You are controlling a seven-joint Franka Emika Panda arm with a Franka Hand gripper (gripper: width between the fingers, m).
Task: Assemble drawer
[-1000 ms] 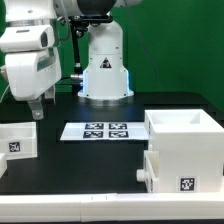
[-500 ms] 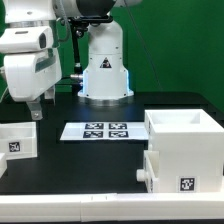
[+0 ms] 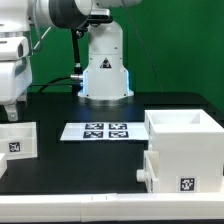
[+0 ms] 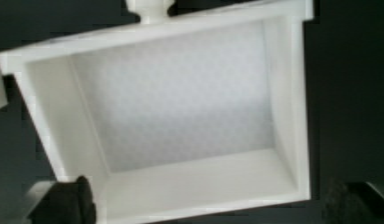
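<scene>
A small low white open-topped drawer (image 3: 17,140) with a black-and-white tag on its front sits at the exterior view's left edge. My gripper (image 3: 9,116) hangs just above it, partly cut off by the frame. In the wrist view the drawer (image 4: 171,110) fills the picture, its hollow inside facing me and a small knob (image 4: 153,8) on one end wall. The gripper (image 4: 219,202) is open, with one dark fingertip (image 4: 68,200) off each side of the drawer's near end. It holds nothing.
A tall white cube casing (image 3: 186,130) stands at the exterior view's right. A white drawer with a knob sticks out of its lower left side. The marker board (image 3: 98,131) lies mid-table before the robot base (image 3: 104,65).
The arm has swung toward the exterior view's left. The gripper went from beside the left drawer to right over it, still open.
</scene>
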